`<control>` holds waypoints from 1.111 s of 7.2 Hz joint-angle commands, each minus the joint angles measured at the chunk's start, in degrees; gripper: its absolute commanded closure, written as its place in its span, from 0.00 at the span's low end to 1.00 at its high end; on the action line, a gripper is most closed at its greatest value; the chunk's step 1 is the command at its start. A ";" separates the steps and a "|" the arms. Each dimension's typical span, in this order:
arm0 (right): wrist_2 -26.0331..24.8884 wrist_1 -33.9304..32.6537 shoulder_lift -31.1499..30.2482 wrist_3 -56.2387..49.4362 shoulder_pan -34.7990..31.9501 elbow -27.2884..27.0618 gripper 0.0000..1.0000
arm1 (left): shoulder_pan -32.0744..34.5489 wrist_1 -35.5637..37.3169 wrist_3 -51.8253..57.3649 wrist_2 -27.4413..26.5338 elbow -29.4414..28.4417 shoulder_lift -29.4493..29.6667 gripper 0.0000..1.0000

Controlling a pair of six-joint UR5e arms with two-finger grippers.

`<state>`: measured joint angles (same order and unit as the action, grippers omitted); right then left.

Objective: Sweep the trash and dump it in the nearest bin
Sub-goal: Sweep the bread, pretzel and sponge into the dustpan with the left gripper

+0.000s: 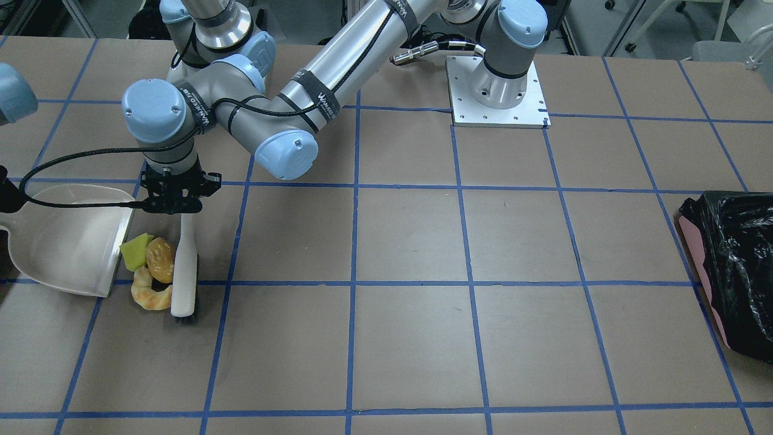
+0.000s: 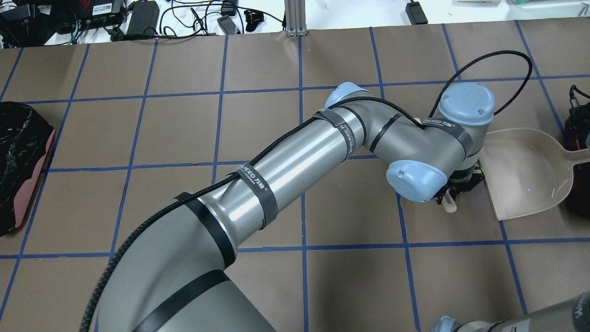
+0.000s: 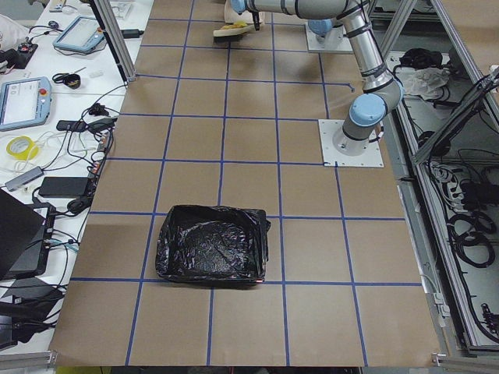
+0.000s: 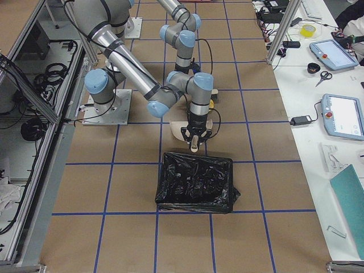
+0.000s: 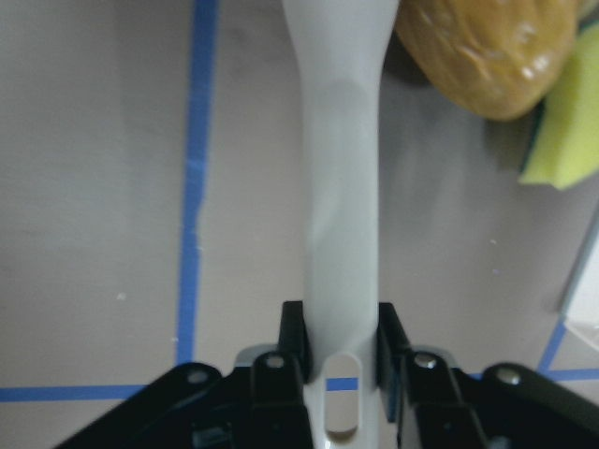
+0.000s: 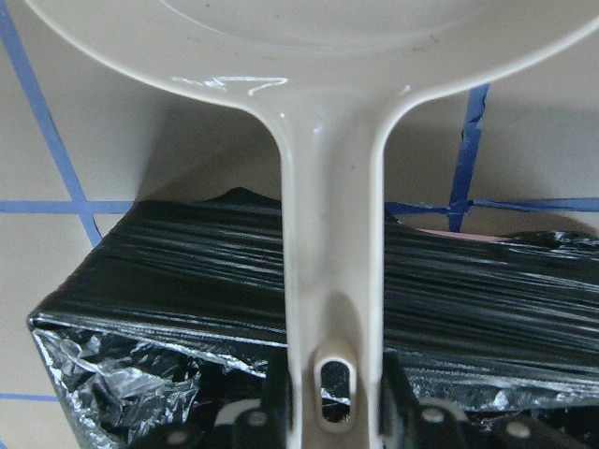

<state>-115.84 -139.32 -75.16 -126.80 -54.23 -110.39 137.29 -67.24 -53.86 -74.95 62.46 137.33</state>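
- My left gripper (image 5: 342, 339) is clamped on the handle of the white brush (image 1: 184, 266), with a finger pressed against each side.
- The brush lies along the table (image 1: 410, 241), and its side touches the brown roll (image 1: 161, 260) and the croissant (image 1: 151, 297).
- All the trash is bunched between the brush and the dustpan (image 1: 66, 241). The yellow-green wedge (image 1: 136, 251) sits right at the pan's lip.
- My right gripper (image 6: 332, 398) is closed on the dustpan handle.
- The nearest bin (image 4: 196, 190), pink under its black bag, sits just beside the handle end, under my right wrist.
- The other pink bin (image 1: 734, 272) with its black bag is well apart, at the far end of the table.
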 commanded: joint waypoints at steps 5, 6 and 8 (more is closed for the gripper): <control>0.00 0.37 0.01 0.50 0.00 0.00 1.00 | 8.60 1.15 -12.65 2.96 -16.23 8.74 1.00; 0.00 0.37 0.01 0.50 0.00 0.00 1.00 | 9.31 0.97 -13.28 2.62 -15.80 8.13 1.00; 0.00 0.37 0.01 0.50 0.00 0.09 1.00 | 8.70 -3.91 -8.66 2.52 -10.73 4.02 1.00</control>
<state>-115.84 -138.95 -75.15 -126.30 -54.23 -110.33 146.33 -67.83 -65.04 -72.37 48.83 144.01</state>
